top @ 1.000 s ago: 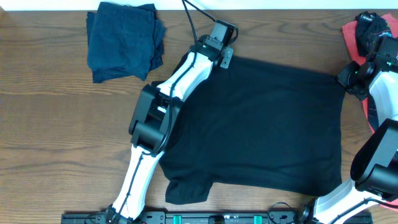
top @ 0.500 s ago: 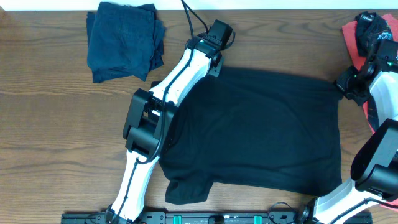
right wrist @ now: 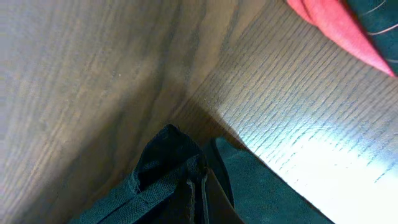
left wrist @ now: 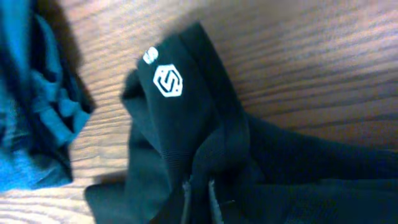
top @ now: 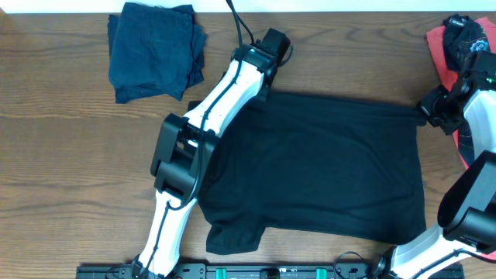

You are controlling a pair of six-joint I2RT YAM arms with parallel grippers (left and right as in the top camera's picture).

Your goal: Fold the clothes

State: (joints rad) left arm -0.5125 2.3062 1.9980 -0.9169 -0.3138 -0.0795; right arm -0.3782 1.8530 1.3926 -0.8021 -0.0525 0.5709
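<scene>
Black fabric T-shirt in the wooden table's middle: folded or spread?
Spread: the black fabric T-shirt lies wide and mostly flat, one sleeve sticking out.

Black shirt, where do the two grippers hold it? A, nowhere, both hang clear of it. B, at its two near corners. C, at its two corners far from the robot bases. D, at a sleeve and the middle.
C: the left gripper and right gripper each pinch bunched fabric at a far corner of the black shirt, whose far edge runs between them in the overhead view.
</scene>
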